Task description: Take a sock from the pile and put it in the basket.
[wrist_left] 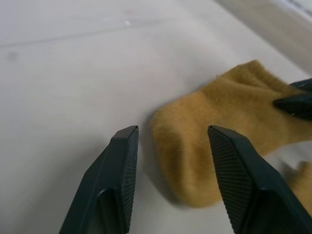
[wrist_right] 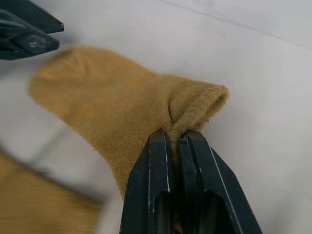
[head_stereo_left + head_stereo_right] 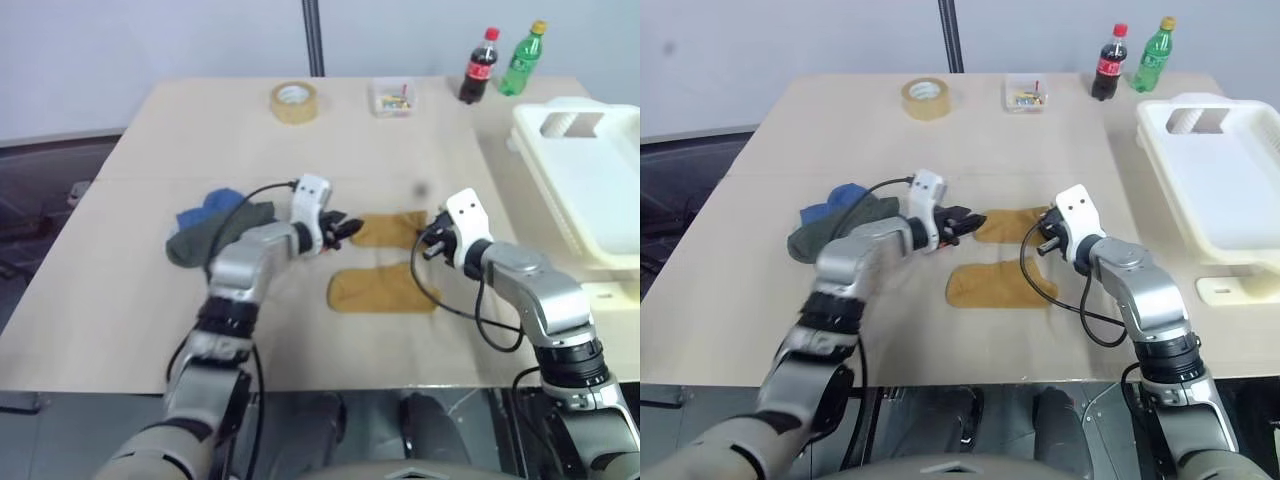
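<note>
A mustard-yellow sock (image 3: pixel 388 230) lies stretched across the table's middle. My right gripper (image 2: pixel 174 134) is shut on its cuff, which bunches up between the fingertips. My left gripper (image 1: pixel 173 130) stands open at the sock's toe end, with the fabric just ahead of its fingers (image 1: pixel 124 146) and not pinched. A second mustard sock (image 3: pixel 382 290) lies flat nearer the front edge. The pile (image 3: pixel 215 228), dark grey-green and blue, sits left of my left arm. The cream-white basket (image 3: pixel 590 180) stands at the table's right side.
Along the far edge stand a roll of tape (image 3: pixel 294 101), a small clear box (image 3: pixel 392 98), a cola bottle (image 3: pixel 480 66) and a green bottle (image 3: pixel 524 58). The beige table (image 3: pixel 150 320) has open surface at the front left.
</note>
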